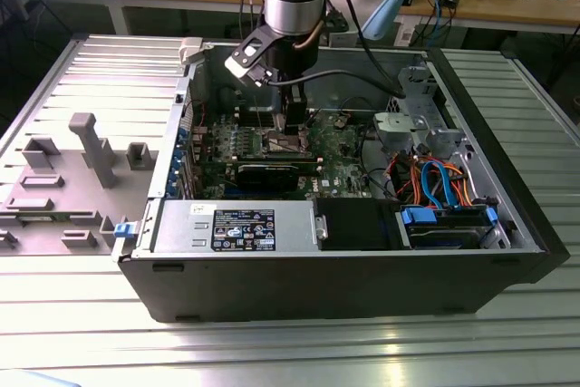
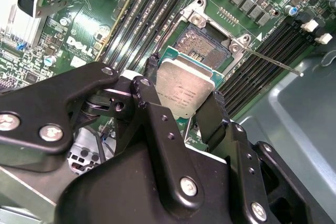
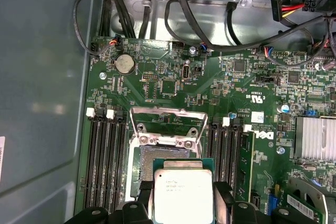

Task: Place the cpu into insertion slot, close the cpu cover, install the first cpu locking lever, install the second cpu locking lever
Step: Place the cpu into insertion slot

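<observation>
In both wrist views my gripper (image 2: 184,85) is shut on the cpu (image 2: 185,88), a flat square chip with a silver top, held by two opposite edges between black fingers (image 2: 212,114). The cpu (image 3: 182,190) hangs just above the insertion slot (image 3: 144,161) and covers part of its brownish-gold centre (image 2: 202,45). The cpu cover (image 3: 165,121), a silver frame, stands swung open at the slot's far side. A thin locking lever (image 2: 273,61) sticks out beside the slot. In the exterior view the gripper (image 1: 288,129) reaches down into the open computer case onto the green board.
Black memory slots (image 3: 105,166) flank the socket on both sides. A finned heat sink (image 3: 315,137) and black cables (image 3: 210,35) lie nearby. In the case sit a power supply (image 1: 236,224) and a drive cage (image 1: 417,115). A grey fixture (image 1: 91,151) stands at the exterior view's left.
</observation>
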Robot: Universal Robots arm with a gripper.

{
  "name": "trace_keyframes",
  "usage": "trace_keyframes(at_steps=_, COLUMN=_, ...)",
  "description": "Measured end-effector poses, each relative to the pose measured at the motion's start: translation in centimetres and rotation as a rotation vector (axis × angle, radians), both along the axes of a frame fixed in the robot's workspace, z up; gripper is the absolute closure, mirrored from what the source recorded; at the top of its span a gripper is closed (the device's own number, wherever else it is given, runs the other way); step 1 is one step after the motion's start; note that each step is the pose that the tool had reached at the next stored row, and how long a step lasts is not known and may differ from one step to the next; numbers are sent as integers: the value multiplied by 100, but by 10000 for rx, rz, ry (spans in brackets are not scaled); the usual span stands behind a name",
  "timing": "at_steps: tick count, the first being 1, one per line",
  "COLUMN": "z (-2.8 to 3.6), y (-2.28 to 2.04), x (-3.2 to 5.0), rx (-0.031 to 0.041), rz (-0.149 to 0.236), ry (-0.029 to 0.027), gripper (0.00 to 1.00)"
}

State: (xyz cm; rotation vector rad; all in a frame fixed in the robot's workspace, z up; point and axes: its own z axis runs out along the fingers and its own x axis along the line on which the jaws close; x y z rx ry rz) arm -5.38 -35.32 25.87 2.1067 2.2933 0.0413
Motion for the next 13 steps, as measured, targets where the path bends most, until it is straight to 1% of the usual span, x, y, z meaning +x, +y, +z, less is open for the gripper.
trace_keyframes(at_steps=2, z=-12, y=0, x=0, rx=0, rz=0, ry=0, gripper=45)
trace_keyframes(at_steps=13, z=-28, y=0, x=0, rx=-1, rz=0, ry=1, gripper=45)
